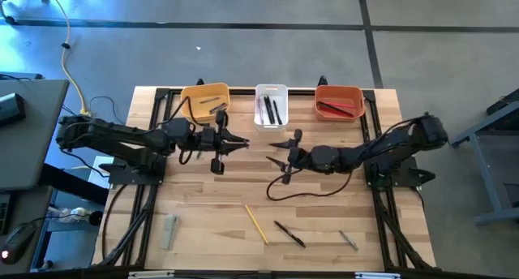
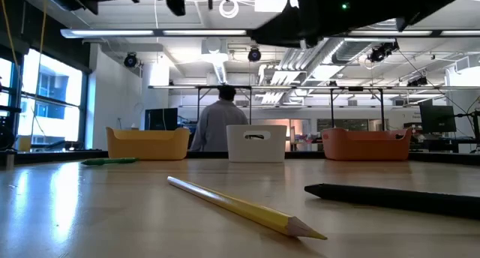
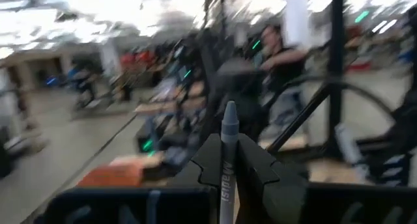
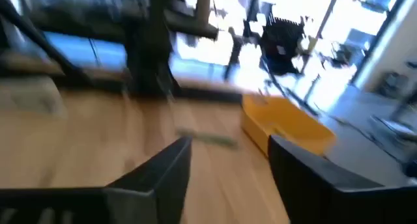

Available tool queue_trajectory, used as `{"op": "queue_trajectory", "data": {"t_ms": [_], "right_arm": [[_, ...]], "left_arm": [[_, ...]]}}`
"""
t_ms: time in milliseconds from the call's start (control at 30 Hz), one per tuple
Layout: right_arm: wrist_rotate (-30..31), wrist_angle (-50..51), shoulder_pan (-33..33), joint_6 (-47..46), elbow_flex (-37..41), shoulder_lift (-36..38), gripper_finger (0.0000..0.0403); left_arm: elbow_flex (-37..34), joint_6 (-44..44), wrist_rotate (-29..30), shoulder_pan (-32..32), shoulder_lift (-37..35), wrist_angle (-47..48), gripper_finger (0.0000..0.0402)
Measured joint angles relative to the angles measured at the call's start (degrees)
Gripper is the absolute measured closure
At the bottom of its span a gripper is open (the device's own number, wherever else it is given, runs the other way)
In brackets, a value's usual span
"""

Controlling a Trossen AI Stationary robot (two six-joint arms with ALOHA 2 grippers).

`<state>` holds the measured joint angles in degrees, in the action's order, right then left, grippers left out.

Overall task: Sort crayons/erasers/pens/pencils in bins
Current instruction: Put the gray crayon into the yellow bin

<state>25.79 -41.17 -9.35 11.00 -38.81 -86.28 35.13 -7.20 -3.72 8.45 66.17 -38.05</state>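
1. Two tools meet above the middle of the tabletop (image 1: 203,230), in front of the white bin (image 1: 271,105), and the step in hand looks like a handover of one crayon between them.

2. Left tool (image 1: 240,141): its fingers are closed on a grey crayon (image 3: 228,136), which stands up from between them in the left wrist view with its pointed tip clear of the grip.

3. Right tool (image 1: 276,159): its fingers are about half open with nothing between them; the right wrist view shows only bare wood and the yellow-orange bin (image 4: 287,127) past the two dark fingers (image 4: 163,168).

4. Bins sit in a row along the far edge: the yellow-orange bin, then the white bin with dark pens (image 1: 273,110) in it, then the red-orange bin (image 1: 338,100) with red pencils (image 1: 339,109).

5. Next move, as I judge it: carry the grey crayon over the bin meant for crayons, most likely the yellow-orange one just beside the left arm, and open only once the tip is inside the rim. Which bin takes crayons I cannot tell for certain.

6. Several things lie unsorted near the front edge: a yellow pencil (image 1: 256,224), a black pen (image 1: 289,234), a short grey stick (image 1: 348,241) and a pale eraser (image 1: 169,231) well apart on the left.
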Motion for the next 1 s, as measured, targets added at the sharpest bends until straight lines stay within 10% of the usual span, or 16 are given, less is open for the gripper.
{"op": "queue_trajectory", "data": {"t_ms": [333, 600, 1000], "right_arm": [[3.31, 15.41, -1.22, -0.44, 0.35, 5.07, 0.0393], [3.33, 19.30, -1.48, -1.99, 0.37, 5.03, 0.0386], [3.33, 23.02, -3.53, -3.06, 0.37, 5.03, 0.0402]], "left_arm": [[6.84, -2.07, 17.43, 9.27, -7.31, 38.79, 0.0398], [17.35, -4.54, 20.91, 24.56, -0.19, 63.10, 0.0398], [21.45, -7.39, 13.34, 41.70, 20.24, 64.03, 0.0398]]}}
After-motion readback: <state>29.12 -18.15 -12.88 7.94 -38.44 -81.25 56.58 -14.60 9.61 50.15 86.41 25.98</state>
